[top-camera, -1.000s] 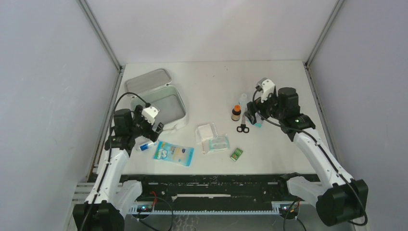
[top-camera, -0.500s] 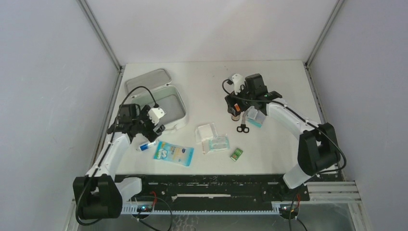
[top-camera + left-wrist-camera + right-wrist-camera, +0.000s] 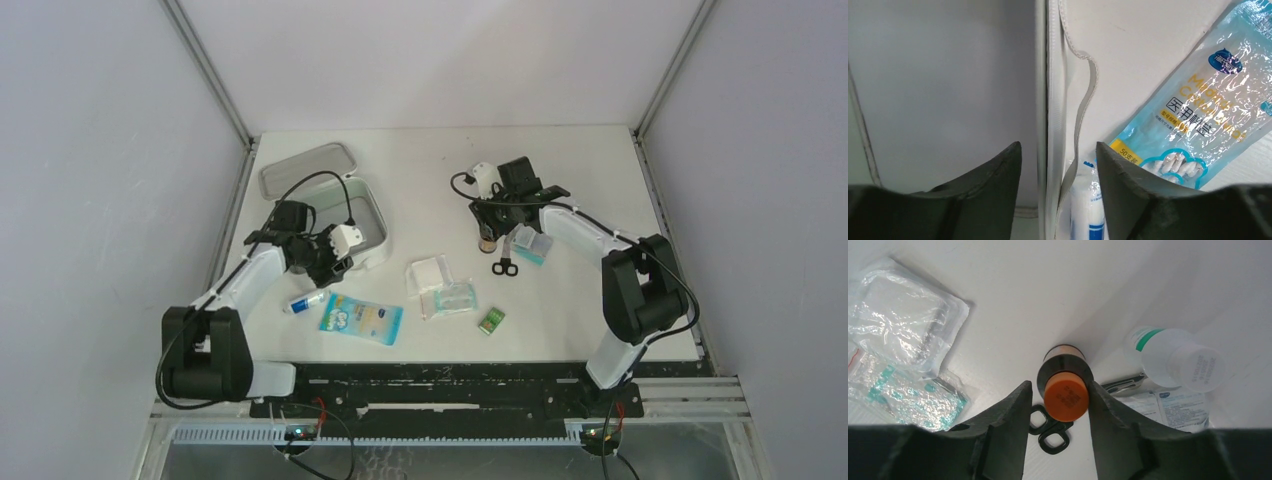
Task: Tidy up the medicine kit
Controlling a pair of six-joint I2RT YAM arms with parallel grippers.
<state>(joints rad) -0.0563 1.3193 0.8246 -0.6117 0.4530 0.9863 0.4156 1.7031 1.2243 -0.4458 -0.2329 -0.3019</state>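
Pickup stage: left gripper [image 3: 1058,150] spread astride near wall of open medicine kit [image 3: 366,210] at far left, right gripper [image 3: 1060,387] flanking orange-capped bottle [image 3: 1065,395], pinch unconfirmed; next, squeeze, lift, carry into kit.

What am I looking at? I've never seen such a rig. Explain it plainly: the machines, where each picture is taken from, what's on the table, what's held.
These are two robot arms, the left arm and the right arm, bolted at the table's near edge. Each ends in a two-finger gripper. The wide picture looks down from above and behind them. The other two come from cameras on the wrists, so the dark shapes at the bottom are that arm's own fingers.

On the table lie an open white kit, a swab packet, a tube, gauze packs, scissors, a box, a clear bottle and an orange-capped bottle.

The left gripper is open over the kit's rim and holds nothing. The right gripper has a finger on either side of the orange-capped bottle. Whether it pinches yet is unclear.
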